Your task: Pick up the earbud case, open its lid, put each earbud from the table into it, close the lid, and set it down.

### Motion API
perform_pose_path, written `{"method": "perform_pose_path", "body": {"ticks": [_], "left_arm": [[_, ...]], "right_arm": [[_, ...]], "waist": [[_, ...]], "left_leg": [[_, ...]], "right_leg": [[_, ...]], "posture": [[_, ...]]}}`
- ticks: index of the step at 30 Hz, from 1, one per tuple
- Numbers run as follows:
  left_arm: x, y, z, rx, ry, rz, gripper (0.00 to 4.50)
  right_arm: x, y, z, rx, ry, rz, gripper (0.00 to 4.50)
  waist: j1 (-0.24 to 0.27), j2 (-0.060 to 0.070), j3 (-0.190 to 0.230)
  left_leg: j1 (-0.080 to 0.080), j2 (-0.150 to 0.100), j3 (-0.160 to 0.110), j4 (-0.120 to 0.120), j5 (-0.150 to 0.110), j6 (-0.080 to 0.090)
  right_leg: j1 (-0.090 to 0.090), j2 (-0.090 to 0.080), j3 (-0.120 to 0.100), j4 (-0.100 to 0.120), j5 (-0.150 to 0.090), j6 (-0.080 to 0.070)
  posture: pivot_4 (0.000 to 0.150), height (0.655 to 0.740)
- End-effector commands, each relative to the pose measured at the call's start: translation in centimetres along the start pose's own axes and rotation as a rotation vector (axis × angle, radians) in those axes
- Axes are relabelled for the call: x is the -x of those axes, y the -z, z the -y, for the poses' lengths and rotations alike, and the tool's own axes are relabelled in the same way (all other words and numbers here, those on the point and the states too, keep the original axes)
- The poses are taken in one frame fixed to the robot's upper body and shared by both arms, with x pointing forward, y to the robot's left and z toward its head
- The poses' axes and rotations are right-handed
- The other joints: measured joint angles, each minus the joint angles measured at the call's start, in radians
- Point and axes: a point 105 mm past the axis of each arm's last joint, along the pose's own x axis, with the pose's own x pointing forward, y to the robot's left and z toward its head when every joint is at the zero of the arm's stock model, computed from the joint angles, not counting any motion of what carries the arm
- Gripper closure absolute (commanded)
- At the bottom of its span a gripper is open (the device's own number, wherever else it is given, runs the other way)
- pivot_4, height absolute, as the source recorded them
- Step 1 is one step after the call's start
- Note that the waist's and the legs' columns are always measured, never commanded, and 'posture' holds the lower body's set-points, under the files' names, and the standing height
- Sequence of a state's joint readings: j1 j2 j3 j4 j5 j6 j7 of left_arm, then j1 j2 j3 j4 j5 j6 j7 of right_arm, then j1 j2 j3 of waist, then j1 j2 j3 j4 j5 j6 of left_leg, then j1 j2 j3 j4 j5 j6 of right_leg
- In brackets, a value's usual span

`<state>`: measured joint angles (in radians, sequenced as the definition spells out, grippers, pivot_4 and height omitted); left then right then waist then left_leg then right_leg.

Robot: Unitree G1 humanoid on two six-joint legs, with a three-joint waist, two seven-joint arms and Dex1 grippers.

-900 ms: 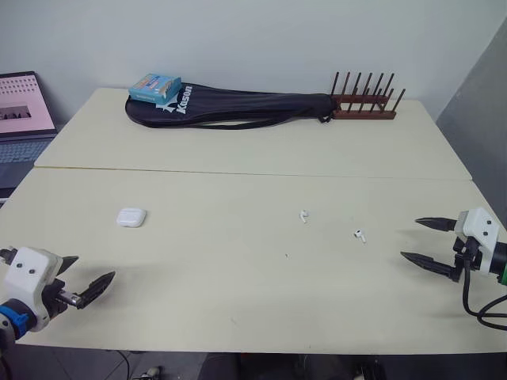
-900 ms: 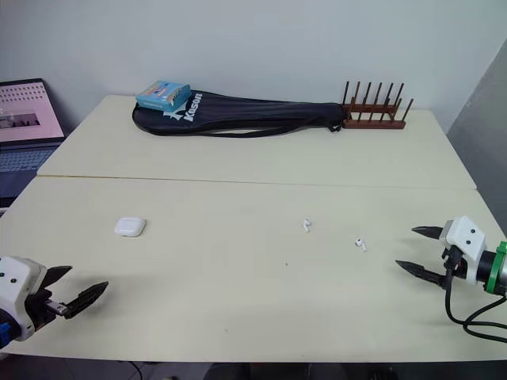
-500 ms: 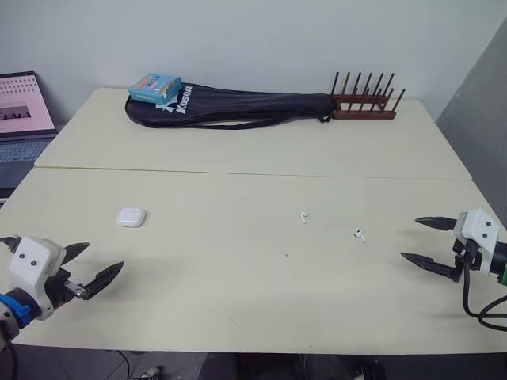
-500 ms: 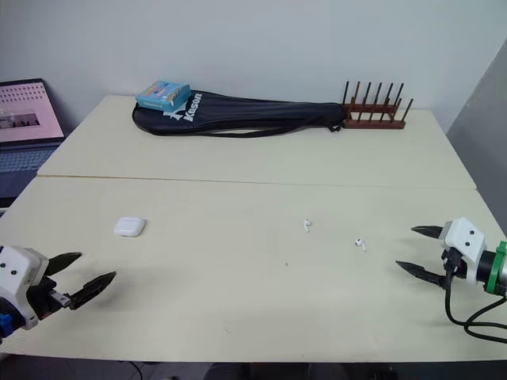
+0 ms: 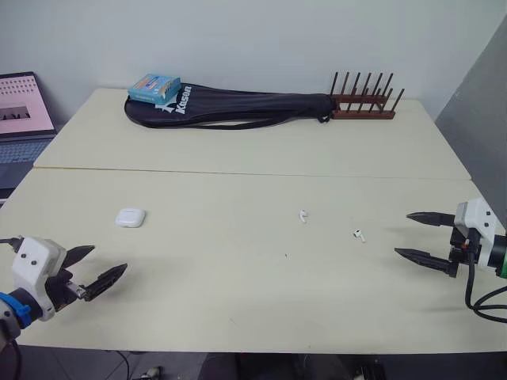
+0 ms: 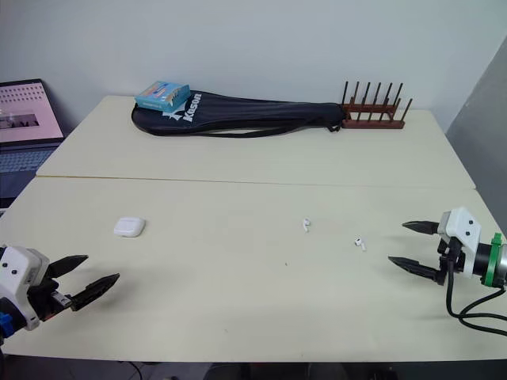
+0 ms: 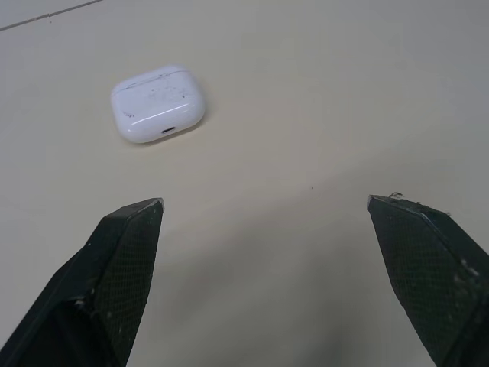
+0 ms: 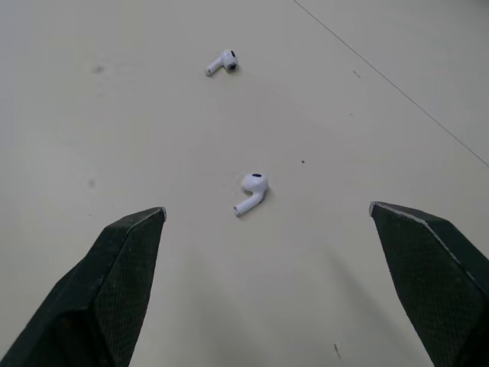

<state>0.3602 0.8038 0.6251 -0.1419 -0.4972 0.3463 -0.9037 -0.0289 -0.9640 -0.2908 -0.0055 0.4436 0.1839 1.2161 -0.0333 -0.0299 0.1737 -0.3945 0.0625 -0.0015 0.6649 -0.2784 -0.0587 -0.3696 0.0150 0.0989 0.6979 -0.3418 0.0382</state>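
The left gripper (image 5: 109,259), fingers apart, hovers short of the closed earbud case (image 5: 131,217), which lies flat on the surface (image 5: 238,277). It is best to advance, straddle the case's sides squarely and pinch low. The nearer earbud (image 5: 360,234) and farther earbud (image 5: 303,215) lie loose before the right gripper (image 5: 402,233), likewise spread.

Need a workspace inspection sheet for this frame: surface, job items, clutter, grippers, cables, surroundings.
Surface: two beige tabletops butted together, with a seam between them.
Job's things: white rounded earbud case, lid shut, on the robot's left; white earbud and second white earbud loose and apart, toward the right.
Clutter: black racket bag with a blue box on one end; brown wooden peg rack at the far edge.
Grippers: left gripper open, empty, short of the case; right gripper open, empty, short of the earbuds.
Cables: black cable looping from the right wrist.
Surroundings: open laptop off the left; pale wall behind.
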Motion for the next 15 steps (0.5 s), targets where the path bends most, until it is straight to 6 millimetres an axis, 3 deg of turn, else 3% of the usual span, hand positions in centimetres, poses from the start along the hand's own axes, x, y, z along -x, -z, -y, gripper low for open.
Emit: {"method": "perform_pose_path", "body": {"ticks": [1, 7, 11, 15], "left_arm": [[0.7, -0.7, -0.8, 0.013, -0.048, 0.039, 0.00], [-0.7, -0.6, -1.2, 0.099, -0.180, 0.095, 0.00], [-2.4, -0.2, -0.5, 0.137, -0.244, 0.113, 0.00], [-3.9, 0.9, -1.2, 0.153, -0.336, 0.077, 0.00]], "right_arm": [[0.1, -1.1, 0.0, 0.040, -0.018, 0.008, 0.01], [-0.4, -1.9, -0.5, 0.086, -0.044, 0.023, 0.01], [-2.0, -4.6, -1.8, 0.119, -0.116, 0.099, 0.01], [-3.8, -7.8, -3.0, 0.167, -0.191, 0.181, 0.01]], "waist": [[0.000, 0.000, 0.000], [0.000, 0.000, 0.000], [-0.001, 0.000, 0.000], [0.000, 0.000, 0.000]], "left_leg": [[0.000, 0.000, 0.000, 0.000, 0.000, 0.000], [0.000, 0.000, 0.000, 0.001, 0.000, 0.000], [0.000, 0.000, 0.000, 0.001, 0.000, 0.000], [0.000, 0.000, -0.002, 0.002, 0.000, 0.000]], "right_leg": [[0.000, 0.000, 0.000, 0.000, 0.000, 0.000], [0.000, 0.000, 0.000, 0.001, 0.000, 0.000], [0.000, 0.000, 0.000, 0.001, 0.000, 0.000], [0.001, 0.000, -0.001, 0.002, 0.001, 0.000]], "posture": [[0.150, 0.7274], [0.150, 0.7274], [0.150, 0.7274], [0.150, 0.7274]]}}
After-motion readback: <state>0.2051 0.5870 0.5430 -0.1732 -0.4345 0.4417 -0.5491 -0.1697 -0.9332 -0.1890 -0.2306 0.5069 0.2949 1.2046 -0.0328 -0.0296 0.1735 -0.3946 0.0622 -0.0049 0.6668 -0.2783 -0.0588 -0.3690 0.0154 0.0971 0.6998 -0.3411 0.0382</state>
